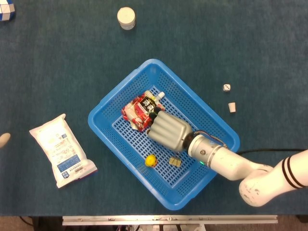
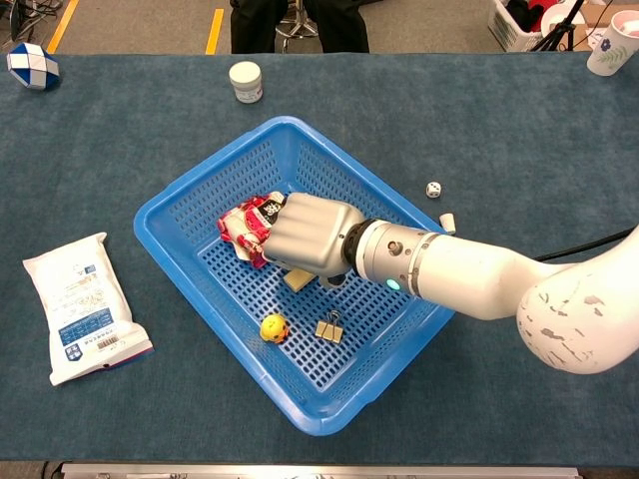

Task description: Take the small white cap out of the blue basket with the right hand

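The blue basket sits mid-table. Inside lie a red pouch with a small white cap on its spout, a yellow ball, a binder clip and a tan block. My right hand is low in the basket, back up, fingers against the pouch's right edge and partly covering the tan block. Its fingertips are hidden, so any hold cannot be made out. At the left edge of the head view only a sliver of my left hand shows.
Right of the basket lie a white die and a small white piece. A white jar stands at the back, a white bag lies at the left, and a blue-white puzzle cube sits in the far left corner.
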Available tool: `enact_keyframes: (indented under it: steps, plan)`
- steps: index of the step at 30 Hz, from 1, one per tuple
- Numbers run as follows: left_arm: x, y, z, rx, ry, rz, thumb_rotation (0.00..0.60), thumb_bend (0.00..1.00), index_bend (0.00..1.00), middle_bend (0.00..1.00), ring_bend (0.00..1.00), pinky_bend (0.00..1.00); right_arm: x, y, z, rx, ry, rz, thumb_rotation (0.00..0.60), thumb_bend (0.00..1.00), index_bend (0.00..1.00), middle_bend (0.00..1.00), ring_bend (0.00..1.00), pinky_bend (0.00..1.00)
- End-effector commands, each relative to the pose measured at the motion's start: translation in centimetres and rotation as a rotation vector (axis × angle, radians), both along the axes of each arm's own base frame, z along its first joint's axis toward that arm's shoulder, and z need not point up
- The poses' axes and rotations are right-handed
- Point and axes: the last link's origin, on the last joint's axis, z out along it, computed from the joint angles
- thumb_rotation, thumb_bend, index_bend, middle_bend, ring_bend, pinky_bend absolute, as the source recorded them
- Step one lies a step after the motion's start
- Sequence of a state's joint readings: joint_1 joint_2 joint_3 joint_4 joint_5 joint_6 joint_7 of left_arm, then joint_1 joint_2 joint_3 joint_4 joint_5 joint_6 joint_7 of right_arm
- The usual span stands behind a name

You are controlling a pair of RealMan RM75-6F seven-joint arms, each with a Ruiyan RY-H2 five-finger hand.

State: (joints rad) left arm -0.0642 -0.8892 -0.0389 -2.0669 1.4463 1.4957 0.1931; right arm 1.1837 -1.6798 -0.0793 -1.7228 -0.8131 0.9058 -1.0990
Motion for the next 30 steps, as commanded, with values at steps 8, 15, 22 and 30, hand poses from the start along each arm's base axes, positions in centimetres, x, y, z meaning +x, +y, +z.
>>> enact_keyframes:
  steps: [8, 15, 22, 30]
  plan:
    - [-0.3, 0.0, 0.1, 0.004, -0.005, 0.004, 0.600, 0.00, 0.05, 0.00, 0.00, 0.00, 0.1, 0.3, -1.0, -0.034, 0.014, 0.053, 0.600, 0.22, 0.43, 0.40, 0.24, 0.27]
    - [-0.5, 0.0, 0.3, 0.002, -0.007, 0.007, 0.600, 0.00, 0.05, 0.00, 0.00, 0.00, 0.2, 0.5, -1.5, -0.049, 0.018, 0.071, 0.600, 0.22, 0.43, 0.40, 0.24, 0.27]
    - [-0.5, -0.1, 0.5, 0.002, -0.007, 0.009, 0.600, 0.00, 0.05, 0.00, 0.00, 0.00, 0.0, 0.9, -1.9, -0.038, 0.034, 0.077, 0.600, 0.21, 0.43, 0.40, 0.24, 0.27]
    - [-0.6, 0.2, 0.5, 0.003, -0.007, 0.010, 0.600, 0.00, 0.05, 0.00, 0.00, 0.00, 0.0, 1.7, -0.6, -0.017, 0.026, 0.091, 0.600, 0.22, 0.43, 0.40, 0.24, 0.27]
